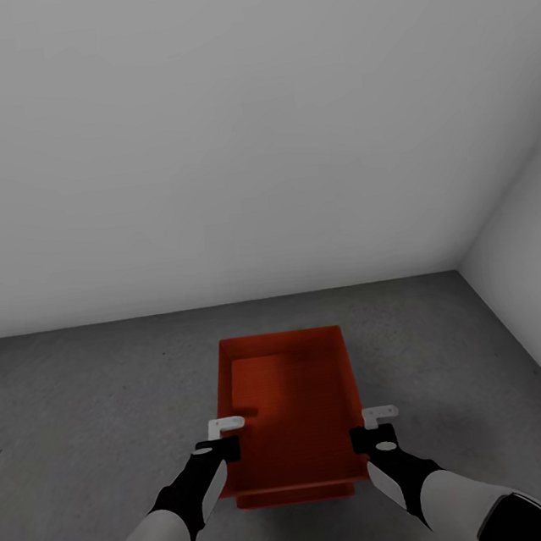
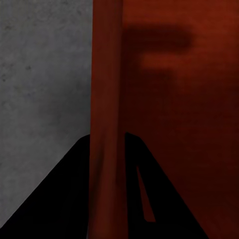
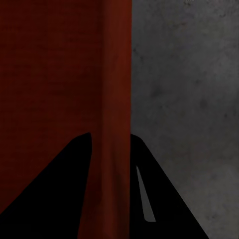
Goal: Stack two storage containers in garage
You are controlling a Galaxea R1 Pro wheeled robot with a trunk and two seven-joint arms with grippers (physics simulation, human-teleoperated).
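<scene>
Container [image 1: 291, 413] is held between both arms over the grey garage floor [image 1: 91, 397], near the far wall, long axis running away from the robot. Left pincer [image 1: 218, 441] is clamped on its left wall, right pincer [image 1: 375, 427] on its right wall.

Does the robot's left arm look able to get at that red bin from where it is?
Yes, it seems so already: the left gripper straddles the red bin's left wall, one finger inside and one outside, with only grey floor beside it.
</scene>
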